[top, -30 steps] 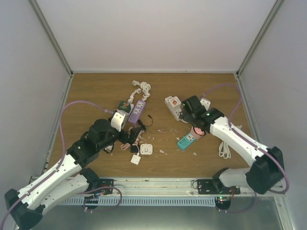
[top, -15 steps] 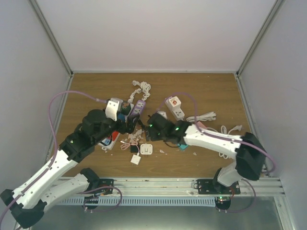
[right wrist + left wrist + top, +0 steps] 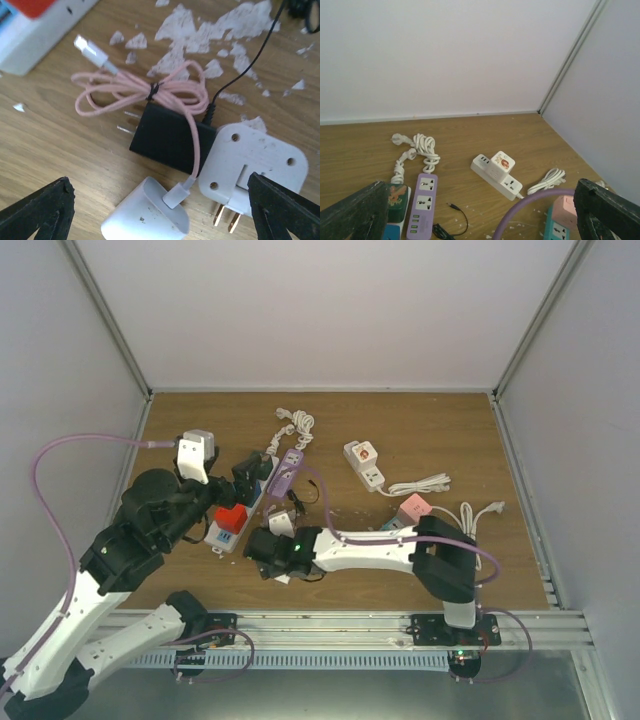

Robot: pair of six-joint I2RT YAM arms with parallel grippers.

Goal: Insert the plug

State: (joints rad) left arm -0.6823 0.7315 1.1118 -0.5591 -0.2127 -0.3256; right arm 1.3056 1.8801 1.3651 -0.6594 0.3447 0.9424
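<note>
1. R gripper (image 3: 160, 200) is spread wide, nothing btwn the fingers. It hangs right over a small pile near the front-middle of the table (image 3: 450, 430).
2. Pile = black plug (image 3: 170, 135) lying flat on the wood, two prongs pointing left in the wrist cam. A bundled pink cable (image 3: 145, 92) is draped over it.
3. White plug (image 3: 252, 165) touches the black one's right side, w/ its prongs toward the cam. White charger (image 3: 145, 217) sits just below, w/ the pink cable's end stuck in it.
4. L gripper (image 3: 482, 200) is up off the table, also wide open and empty, facing the back wall.
5. Strips it looks at: purple strip (image 3: 422, 205) on the left, white strip (image 3: 495, 172) w/ a cube adapter on it mid-table, teal strip (image 3: 555, 227) near the right finger.
6. Another white strip w/ a red block (image 3: 232, 518) lies just left of the pile.
7. White scraps (image 3: 185, 27) are scattered around the cable, tbh kinda messy.
</note>
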